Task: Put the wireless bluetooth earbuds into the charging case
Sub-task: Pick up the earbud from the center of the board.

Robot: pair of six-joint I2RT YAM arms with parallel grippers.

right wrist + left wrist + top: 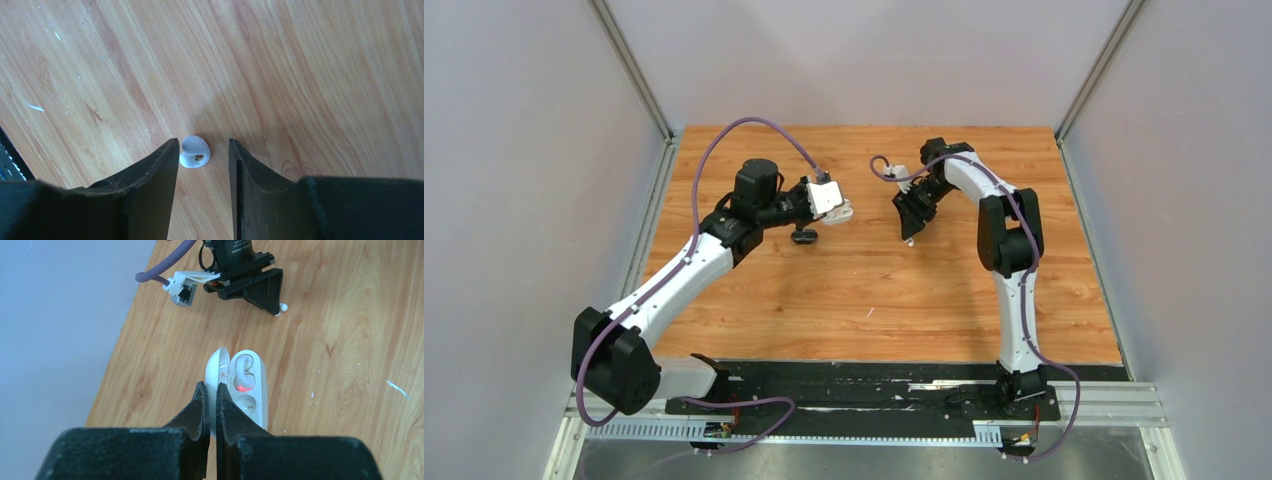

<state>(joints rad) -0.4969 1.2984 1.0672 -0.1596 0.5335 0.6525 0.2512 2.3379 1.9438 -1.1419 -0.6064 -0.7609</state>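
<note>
The left fingers [199, 412] are clamping the raised lid of an open white charging case [252, 390] over the wooden surface [350, 365]. One white earbud [243, 371] is sitting in the case's far socket with a red light glowing at its base, while the near socket is showing its contacts. The right fingers [155, 180] are standing apart, straddling a second white earbud [195, 151] lying on the surface, close beside one of them.
</note>
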